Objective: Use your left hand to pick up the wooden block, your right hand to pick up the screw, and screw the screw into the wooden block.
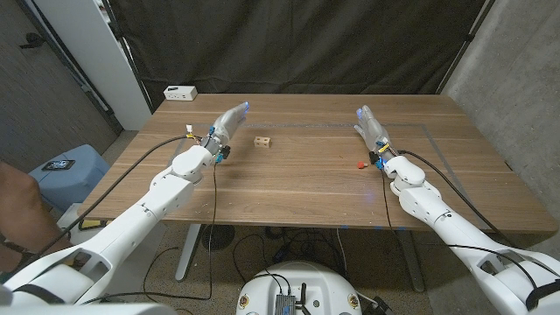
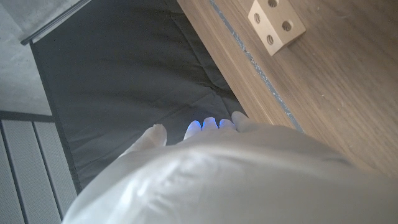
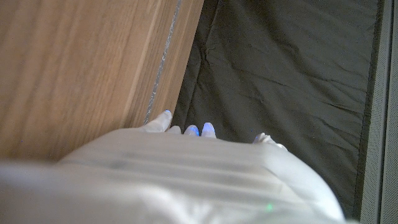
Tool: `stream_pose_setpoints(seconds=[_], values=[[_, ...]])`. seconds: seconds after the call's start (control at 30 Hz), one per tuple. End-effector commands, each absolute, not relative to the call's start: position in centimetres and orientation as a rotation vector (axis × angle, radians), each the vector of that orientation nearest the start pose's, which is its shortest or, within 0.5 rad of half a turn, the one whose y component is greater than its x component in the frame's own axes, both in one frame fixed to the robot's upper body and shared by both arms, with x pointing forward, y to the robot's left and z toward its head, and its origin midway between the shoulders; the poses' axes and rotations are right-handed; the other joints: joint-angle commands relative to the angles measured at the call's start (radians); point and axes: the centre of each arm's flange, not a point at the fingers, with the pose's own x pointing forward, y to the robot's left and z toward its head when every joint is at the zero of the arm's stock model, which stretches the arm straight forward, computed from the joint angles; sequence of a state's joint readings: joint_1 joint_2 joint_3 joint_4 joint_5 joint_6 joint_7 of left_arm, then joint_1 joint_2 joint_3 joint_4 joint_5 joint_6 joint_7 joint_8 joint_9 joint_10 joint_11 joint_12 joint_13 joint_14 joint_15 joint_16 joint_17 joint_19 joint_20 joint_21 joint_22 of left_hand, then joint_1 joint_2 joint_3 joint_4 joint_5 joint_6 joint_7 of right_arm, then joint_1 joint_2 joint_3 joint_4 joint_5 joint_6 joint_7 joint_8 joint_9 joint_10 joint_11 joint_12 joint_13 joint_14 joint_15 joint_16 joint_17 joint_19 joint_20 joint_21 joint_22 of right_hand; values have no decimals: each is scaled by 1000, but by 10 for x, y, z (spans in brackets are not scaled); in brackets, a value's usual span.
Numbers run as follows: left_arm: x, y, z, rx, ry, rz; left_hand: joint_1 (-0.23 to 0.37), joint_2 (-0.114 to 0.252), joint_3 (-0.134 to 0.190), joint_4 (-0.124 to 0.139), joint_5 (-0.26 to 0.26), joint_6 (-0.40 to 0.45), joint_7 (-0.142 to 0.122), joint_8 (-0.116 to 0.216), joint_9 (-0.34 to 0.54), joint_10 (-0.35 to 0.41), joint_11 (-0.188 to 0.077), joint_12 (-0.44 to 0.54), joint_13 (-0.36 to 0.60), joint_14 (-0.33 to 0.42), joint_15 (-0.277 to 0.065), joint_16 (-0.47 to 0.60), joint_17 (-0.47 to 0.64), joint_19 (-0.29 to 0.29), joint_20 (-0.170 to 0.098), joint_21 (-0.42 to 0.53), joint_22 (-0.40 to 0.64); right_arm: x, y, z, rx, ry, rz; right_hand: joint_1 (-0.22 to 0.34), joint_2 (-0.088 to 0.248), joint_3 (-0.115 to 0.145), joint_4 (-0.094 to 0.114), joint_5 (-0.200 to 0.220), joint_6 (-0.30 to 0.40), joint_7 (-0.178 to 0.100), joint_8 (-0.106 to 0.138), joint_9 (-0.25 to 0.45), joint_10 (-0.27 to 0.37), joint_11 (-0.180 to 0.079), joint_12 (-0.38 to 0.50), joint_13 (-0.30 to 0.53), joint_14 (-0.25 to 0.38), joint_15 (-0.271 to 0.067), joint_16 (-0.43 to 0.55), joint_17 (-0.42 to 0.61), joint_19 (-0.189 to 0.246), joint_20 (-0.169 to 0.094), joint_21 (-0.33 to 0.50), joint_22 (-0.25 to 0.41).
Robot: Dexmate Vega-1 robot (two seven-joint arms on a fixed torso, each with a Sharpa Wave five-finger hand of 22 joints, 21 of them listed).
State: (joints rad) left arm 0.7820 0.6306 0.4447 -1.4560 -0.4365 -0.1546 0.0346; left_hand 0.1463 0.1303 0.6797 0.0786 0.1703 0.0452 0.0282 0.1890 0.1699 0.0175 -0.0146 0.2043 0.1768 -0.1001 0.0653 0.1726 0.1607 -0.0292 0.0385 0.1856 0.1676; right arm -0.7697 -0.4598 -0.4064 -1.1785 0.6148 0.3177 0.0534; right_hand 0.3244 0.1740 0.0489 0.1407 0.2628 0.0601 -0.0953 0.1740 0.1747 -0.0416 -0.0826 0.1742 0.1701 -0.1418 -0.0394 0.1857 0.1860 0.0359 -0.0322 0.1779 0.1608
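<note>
Starting out — nothing is held yet, both the left hand point(image 1: 229, 120) and right hand point(image 1: 369, 123) empty with fingers straight. The wooden block point(image 1: 261, 142) sits just beside the left hand, the screw point(image 1: 360, 163) near the right hand's wrist — the block should be reached for first

Worktop point(image 1: 306, 188): wooden, brown grain, with a thin pale line marked near its far and right edges.
Backdrop point(image 1: 297, 44): a dark, creased curtain hanging behind the worktop's far edge.
White box point(image 1: 180, 92): small, with dark spots on its front, at the far left corner of the worktop.
Blue container point(image 1: 66, 166): on the floor left of the worktop, an oblong dark device on its lid.
Cables point(image 1: 254, 245): black, looped loosely on the floor under the worktop.
Person point(image 1: 17, 210): an arm at the left edge of the head view, beside the blue container.
Wall point(image 1: 516, 61): grey, rough-looking, to the right of the backdrop.
</note>
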Motion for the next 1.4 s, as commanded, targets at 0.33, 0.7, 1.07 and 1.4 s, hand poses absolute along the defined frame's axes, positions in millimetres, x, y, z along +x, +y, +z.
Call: stream_pose_setpoints(seconds=[0.33,0.7,1.07,1.4], values=[[619,278,54,622,-608,-172,36,17,6,-42,7,10,-23,-3,3,11,-36,2,3,-23,6,-2,4,-24,-1,-4,2,672,-273,-19,13,-626,219,8,-6,11,-1,-2,-8,-2,5,1,-9,-7,6,6,-10,-4,3,-1,6,-23,7,5],[607,281,76,828,-582,-141,118,-11,22,-152,16,18,-53,5,3,35,-64,4,4,-35,9,2,5,-46,2,-5,1,674,-266,-15,17,-638,228,8,-8,14,-4,-4,-9,-1,5,1,-9,-6,6,6,-11,-5,3,-1,7,-24,8,5],[599,274,96,1043,-540,-73,230,-56,18,-261,17,75,-134,23,5,92,-121,11,5,9,-21,13,6,-41,13,0,1,672,-266,-13,26,-651,216,8,-9,17,-6,-5,-9,0,7,1,-9,-3,7,6,-10,-4,4,-1,8,-24,8,5],[593,264,113,1243,-492,-31,327,-118,5,-269,4,143,-161,36,6,164,-158,22,8,49,-48,12,6,-33,53,-1,1,676,-267,-20,52,-659,212,8,-10,20,-8,-6,-10,0,7,1,-10,-1,7,6,-10,-4,4,-1,8,-25,8,5]])
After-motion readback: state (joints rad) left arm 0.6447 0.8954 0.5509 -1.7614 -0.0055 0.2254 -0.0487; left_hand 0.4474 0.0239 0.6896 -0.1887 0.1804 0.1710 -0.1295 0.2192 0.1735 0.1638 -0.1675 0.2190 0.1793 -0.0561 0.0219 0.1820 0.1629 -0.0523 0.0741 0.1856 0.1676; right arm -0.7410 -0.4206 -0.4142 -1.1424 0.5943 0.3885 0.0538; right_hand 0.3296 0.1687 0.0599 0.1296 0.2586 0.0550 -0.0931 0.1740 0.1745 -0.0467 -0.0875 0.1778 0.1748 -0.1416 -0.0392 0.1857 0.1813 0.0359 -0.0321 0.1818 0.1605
